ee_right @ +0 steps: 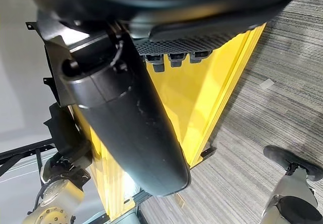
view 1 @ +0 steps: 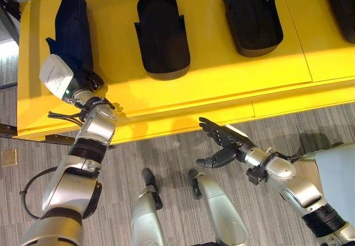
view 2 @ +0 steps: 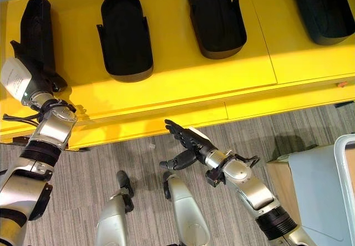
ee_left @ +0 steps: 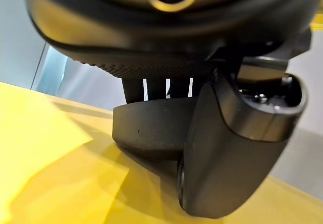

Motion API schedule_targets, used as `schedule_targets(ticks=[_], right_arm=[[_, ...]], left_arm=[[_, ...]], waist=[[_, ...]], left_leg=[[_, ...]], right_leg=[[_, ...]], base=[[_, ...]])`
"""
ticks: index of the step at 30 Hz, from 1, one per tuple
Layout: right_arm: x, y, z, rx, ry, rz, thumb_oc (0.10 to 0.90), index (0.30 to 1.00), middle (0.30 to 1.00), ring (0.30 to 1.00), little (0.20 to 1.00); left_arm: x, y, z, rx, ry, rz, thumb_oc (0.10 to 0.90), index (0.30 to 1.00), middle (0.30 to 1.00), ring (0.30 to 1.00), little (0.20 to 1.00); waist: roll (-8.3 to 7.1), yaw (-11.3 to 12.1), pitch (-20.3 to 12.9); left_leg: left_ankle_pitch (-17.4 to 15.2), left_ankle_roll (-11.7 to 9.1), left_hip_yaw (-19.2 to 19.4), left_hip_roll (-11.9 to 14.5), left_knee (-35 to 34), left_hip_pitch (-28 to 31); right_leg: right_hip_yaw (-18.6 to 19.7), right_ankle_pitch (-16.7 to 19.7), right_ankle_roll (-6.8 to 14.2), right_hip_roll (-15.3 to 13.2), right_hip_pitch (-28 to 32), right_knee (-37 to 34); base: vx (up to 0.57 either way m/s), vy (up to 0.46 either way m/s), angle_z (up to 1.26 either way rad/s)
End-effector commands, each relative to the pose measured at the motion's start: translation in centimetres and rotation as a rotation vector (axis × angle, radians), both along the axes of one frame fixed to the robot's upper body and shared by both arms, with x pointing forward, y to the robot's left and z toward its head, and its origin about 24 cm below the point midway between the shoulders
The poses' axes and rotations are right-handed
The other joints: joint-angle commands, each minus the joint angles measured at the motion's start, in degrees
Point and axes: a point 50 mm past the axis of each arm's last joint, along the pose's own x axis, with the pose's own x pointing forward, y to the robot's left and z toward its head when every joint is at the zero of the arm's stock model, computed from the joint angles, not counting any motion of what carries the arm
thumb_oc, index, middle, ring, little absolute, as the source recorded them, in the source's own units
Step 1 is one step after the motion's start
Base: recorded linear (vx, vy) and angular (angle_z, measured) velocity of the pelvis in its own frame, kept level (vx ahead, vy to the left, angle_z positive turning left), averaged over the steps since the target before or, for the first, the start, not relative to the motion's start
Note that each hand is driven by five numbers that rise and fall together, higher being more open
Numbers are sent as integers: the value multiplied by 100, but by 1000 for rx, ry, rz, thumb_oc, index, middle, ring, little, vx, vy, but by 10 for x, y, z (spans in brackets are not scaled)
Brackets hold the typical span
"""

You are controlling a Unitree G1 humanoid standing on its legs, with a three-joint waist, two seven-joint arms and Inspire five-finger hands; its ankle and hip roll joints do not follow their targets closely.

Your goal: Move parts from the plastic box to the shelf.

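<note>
Left robot hand [view 1: 62,78]: over the left end of the yellow shelf [view 1: 222,85], fingers and thumb curled round the near end of a black part [view 1: 72,32]; the left wrist view shows the thumb across the part's rounded end and the fingers behind it.
Held part: rests on the shelf top, long axis running from the hand toward the shelf's back edge.
Right robot hand [view 1: 222,143]: empty, fingers loosely spread, hanging over the floor just in front of the shelf's front edge.
Other parts: a second part [view 1: 162,32] and a third part [view 1: 250,16] lie farther right on the shelf, parallel to the held one and well apart from each other.
Key relation: the left hand is the one on the part; releasing looks like the step in hand, with the pull-back along the part's axis toward the robot.
Plastic box: a grey bin [view 2: 324,193] stands by the robot's right side.
</note>
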Motion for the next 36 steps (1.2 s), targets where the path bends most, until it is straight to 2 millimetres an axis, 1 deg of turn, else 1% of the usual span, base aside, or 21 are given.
schedule_targets(ticks=[1, 10, 16, 17, 18, 22, 24, 29, 36], right_arm=[[0, 18, 39, 128, -180, 78, 900, 1000, 1000, 1000, 1000], [2, 18, 39, 130, -183, 70, 900, 1000, 1000, 1000, 1000], [0, 17, 37, 125, -175, 75, 900, 1000, 1000, 1000, 1000], [0, 18, 37, 125, -176, 76, 900, 1000, 1000, 1000, 1000], [0, 18, 37, 125, -177, 77, 900, 1000, 1000, 1000, 1000], [0, 18, 38, 125, -178, 80, 900, 1000, 1000, 1000, 1000], [-1, 19, 37, 125, -178, 80, 900, 1000, 1000, 1000, 1000], [-1, 19, 38, 128, -181, 79, 900, 1000, 1000, 1000, 1000], [-1, 20, 38, 129, -183, 79, 900, 1000, 1000, 1000, 1000]], left_arm=[[0, -20, -53, -139, 176, -72, 400, 300, 300, 300, 300], [-1, -21, -58, -144, 190, -73, 400, 300, 300, 300, 300], [0, -19, -55, -137, 178, -61, 400, 300, 300, 300, 300], [-1, -18, -55, -129, 179, -52, 522, 470, 470, 470, 470], [0, -17, -54, -130, 183, -50, 900, 1000, 1000, 1000, 1000], [1, -17, -51, -127, 167, -48, 900, 1000, 1000, 1000, 1000], [1, -18, -53, -132, 168, -54, 900, 1000, 1000, 1000, 1000], [2, -24, -53, -154, 138, -81, 900, 1000, 1000, 1000, 1000], [3, -29, -48, -152, 97, -101, 900, 1000, 1000, 1000, 1000]], waist=[[-252, -107, -91], [-254, -104, -74], [-254, -134, -89], [-258, -139, -87], [-261, -144, -84], [-268, -152, -86], [-269, -148, -90], [-281, -144, -82], [-289, -145, -71]], left_leg=[[-611, 171, -173, 97, 449, 51], [-617, 181, -170, 99, 468, 58], [-633, 187, -150, 99, 482, 61], [-637, 189, -150, 97, 489, 58], [-634, 187, -146, 98, 495, 58], [-630, 183, -132, 109, 491, 67], [-643, 186, -138, 102, 487, 68], [-648, 189, -143, 99, 487, 68], [-672, 199, -134, 100, 487, 69]], right_leg=[[-281, -53, 311, -335, 179, -112], [-290, -50, 304, -343, 182, -107], [-273, -56, 297, -338, 177, -99], [-271, -56, 298, -338, 179, -98], [-268, -53, 300, -337, 182, -101], [-267, -55, 296, -342, 180, -97], [-263, -48, 297, -339, 188, -113], [-270, -48, 299, -336, 187, -116], [-263, -47, 294, -327, 183, -116]], base=[[0, 0, 0], [0, 0, 0], [0, 0, 0], [0, 0, 0], [0, 0, 0], [0, 0, 0], [0, 0, 0], [0, 0, 0], [0, 0, 0]])
